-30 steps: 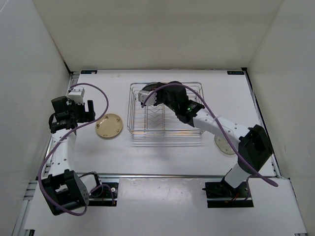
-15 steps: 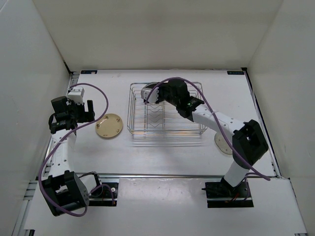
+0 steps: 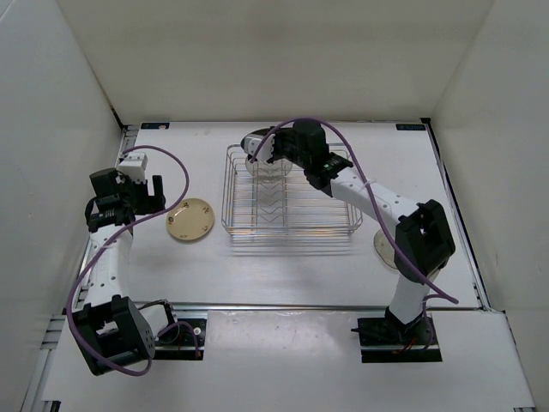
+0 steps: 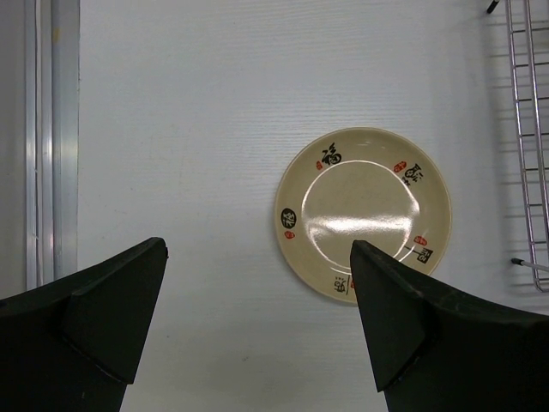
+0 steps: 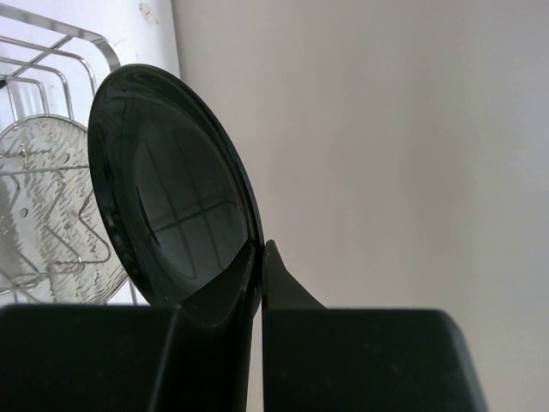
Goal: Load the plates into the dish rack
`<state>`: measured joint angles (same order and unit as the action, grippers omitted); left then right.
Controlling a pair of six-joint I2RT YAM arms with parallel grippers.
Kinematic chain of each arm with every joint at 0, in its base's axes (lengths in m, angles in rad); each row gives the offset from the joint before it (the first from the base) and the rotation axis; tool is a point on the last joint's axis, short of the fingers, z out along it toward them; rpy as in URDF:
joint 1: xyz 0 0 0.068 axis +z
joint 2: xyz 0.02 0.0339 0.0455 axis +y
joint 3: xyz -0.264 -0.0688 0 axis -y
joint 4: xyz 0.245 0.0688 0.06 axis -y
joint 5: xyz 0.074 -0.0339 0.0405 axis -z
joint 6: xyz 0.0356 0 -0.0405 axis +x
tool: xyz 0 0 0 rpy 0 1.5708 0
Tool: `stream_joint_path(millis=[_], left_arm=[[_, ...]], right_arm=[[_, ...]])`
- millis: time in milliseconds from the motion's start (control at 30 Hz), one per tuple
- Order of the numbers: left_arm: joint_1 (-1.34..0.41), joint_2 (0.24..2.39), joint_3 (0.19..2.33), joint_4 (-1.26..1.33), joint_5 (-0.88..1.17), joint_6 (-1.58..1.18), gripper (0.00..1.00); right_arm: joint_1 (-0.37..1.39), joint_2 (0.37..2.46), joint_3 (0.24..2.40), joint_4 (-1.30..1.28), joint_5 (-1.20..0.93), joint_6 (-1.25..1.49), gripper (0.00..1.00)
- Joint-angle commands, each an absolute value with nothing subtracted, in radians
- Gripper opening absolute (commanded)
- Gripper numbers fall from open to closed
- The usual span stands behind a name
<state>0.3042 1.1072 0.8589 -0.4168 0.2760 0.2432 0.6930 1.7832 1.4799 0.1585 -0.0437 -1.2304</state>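
Note:
My right gripper [image 5: 260, 249] is shut on the rim of the glossy black plate [image 5: 167, 189], holding it on edge above the far left end of the dish rack [image 3: 287, 196]. From above, that black plate [image 3: 255, 144] hangs at the rack's back rim under the right gripper [image 3: 262, 153]. A pale grey speckled plate [image 5: 47, 215] stands inside the rack wires. The tan-yellow plate [image 4: 360, 206] lies flat on the table, left of the rack [image 4: 525, 129]. My left gripper [image 4: 257, 247] hovers open above the table beside it, its right finger overlapping the plate's near edge.
Another pale plate [image 3: 388, 251] lies on the table right of the rack, partly under the right arm. White walls enclose the table on three sides. A metal rail [image 4: 51, 137] runs along the left edge.
The right arm has carried the black plate toward the rack's back rim. The left arm has not moved.

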Motion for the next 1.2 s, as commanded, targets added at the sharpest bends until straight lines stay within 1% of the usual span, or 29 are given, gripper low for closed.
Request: stream_joint_path(millis=[0,300,733,1167], left_arm=[[0.308,1.100,0.865,-0.422,0.278,0.249,0.99],[0.373,1.109,0.865,-0.422,0.339,0.249,0.99],[0.382,1.091,0.856,-0.422,0.339,0.249,0.99],[0.391,1.091,0.856,-0.422,0.339,0.249,0.99]], right_arm=[[0.689,1.786,1.532,0.209,-0.066,-1.210,0.00],[0.689,1.786,1.511,0.169,-0.075,-1.172,0.00],[0.680,1.813,1.502,0.138,-0.057,-1.127,0.00],[0.661,1.852,1.538,0.147,-0.057,-1.108,0.00]])
